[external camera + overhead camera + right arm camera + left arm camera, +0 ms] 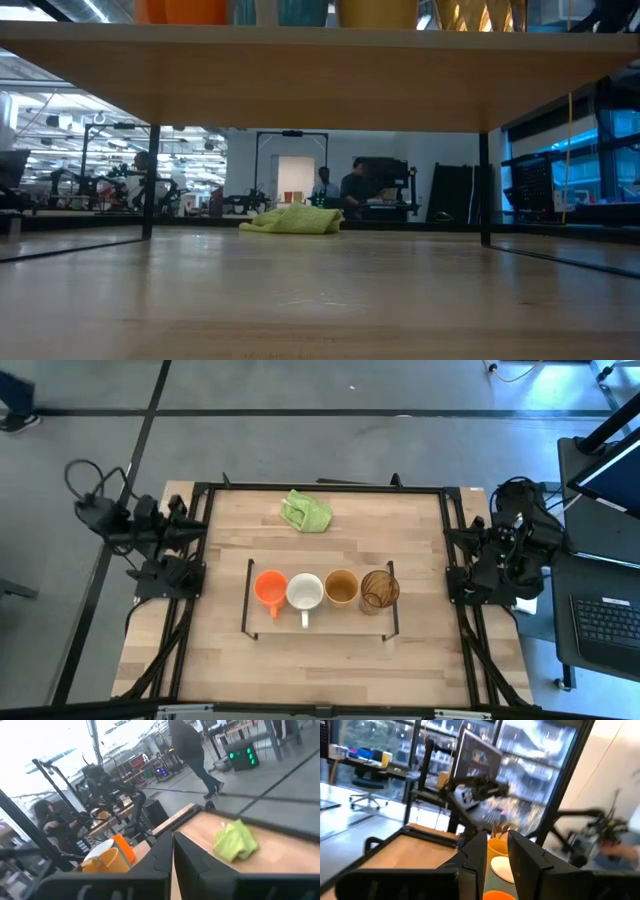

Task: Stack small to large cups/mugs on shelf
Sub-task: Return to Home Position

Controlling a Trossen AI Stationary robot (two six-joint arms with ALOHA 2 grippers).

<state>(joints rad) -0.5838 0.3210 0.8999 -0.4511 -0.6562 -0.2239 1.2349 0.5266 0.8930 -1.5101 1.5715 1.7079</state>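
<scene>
The shelf [320, 628] stands on the table's middle. Four vessels stand on it in a row, from left to right: an orange mug [270, 587], a white mug [304, 593], a tan-brown cup [341, 588] and an amber see-through tumbler [380, 589]. My left gripper [497, 842] is back at the table's left edge, facing the row, with a narrow gap between its fingers and nothing in it. My right gripper [172, 851] is back at the table's right edge, shut and empty. The low view shows the shelf board [320, 75] from below.
A green cloth [306, 511] lies crumpled near the table's far edge, behind the shelf; it also shows in the right wrist view [235, 840]. Black frame rails run along the table's left and right sides. People show in the room beyond.
</scene>
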